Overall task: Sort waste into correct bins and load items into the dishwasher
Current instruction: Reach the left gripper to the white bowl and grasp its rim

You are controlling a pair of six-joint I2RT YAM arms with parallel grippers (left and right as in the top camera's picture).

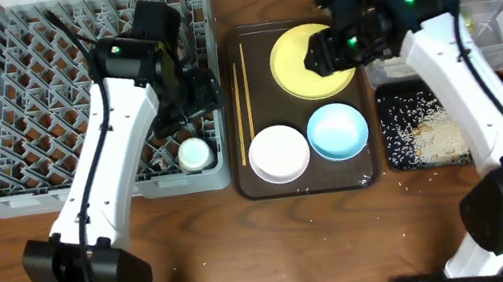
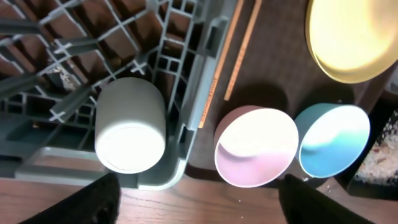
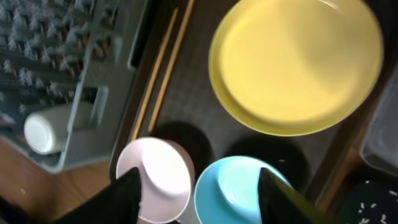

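Observation:
The grey dish rack (image 1: 33, 105) holds the small white cup (image 1: 195, 154) upside down at its front right corner; the cup also shows in the left wrist view (image 2: 129, 127). My left gripper (image 1: 195, 91) is open and empty, just above the rack's right edge. On the brown serving tray (image 1: 308, 181) lie the yellow plate (image 1: 305, 60), white bowl (image 1: 279, 152), light blue bowl (image 1: 338, 130) and chopsticks (image 1: 240, 102). My right gripper (image 1: 323, 49) is open and empty, hovering over the yellow plate (image 3: 298, 62).
A clear plastic tub (image 1: 501, 20) stands at the far right. In front of it a black tray (image 1: 421, 124) holds rice grains and pale scraps. A few rice grains lie on the wooden table near its front edge.

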